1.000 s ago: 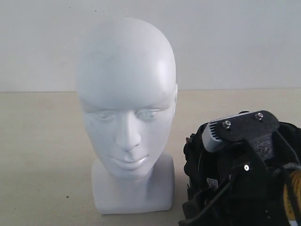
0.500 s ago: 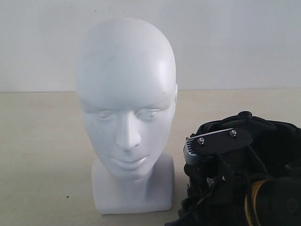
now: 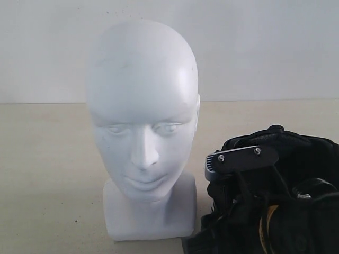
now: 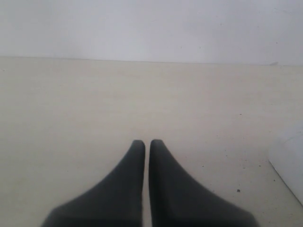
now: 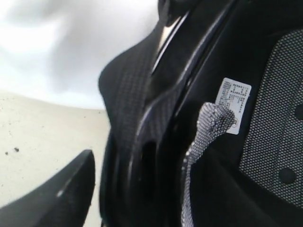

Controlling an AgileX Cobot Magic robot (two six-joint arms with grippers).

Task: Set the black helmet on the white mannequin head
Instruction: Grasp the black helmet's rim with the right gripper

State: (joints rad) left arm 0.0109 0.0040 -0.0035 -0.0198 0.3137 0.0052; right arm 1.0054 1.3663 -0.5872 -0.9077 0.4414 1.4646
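Note:
The white mannequin head (image 3: 142, 114) stands upright on its blocky base, left of centre, facing the exterior camera. The black helmet (image 3: 304, 153) lies on the table just right of the base, opening upward, with padded mesh lining and a small white label (image 5: 233, 105). My right arm's wrist (image 3: 241, 159) hangs low over the helmet's near rim. My right gripper (image 5: 142, 182) is open and straddles the rim (image 5: 156, 142). One finger (image 5: 64, 194) is outside the shell with a gap; the other is hidden inside. My left gripper (image 4: 147, 144) is shut and empty over bare table.
The beige table (image 3: 47, 174) runs back to a plain white wall (image 3: 265, 47). A corner of the mannequin base (image 4: 289, 163) shows at the edge of the left wrist view, apart from the left fingers.
The right arm's wrist has sunk lower and slightly leftward over the helmet across the three frames. The head and helmet have not moved.

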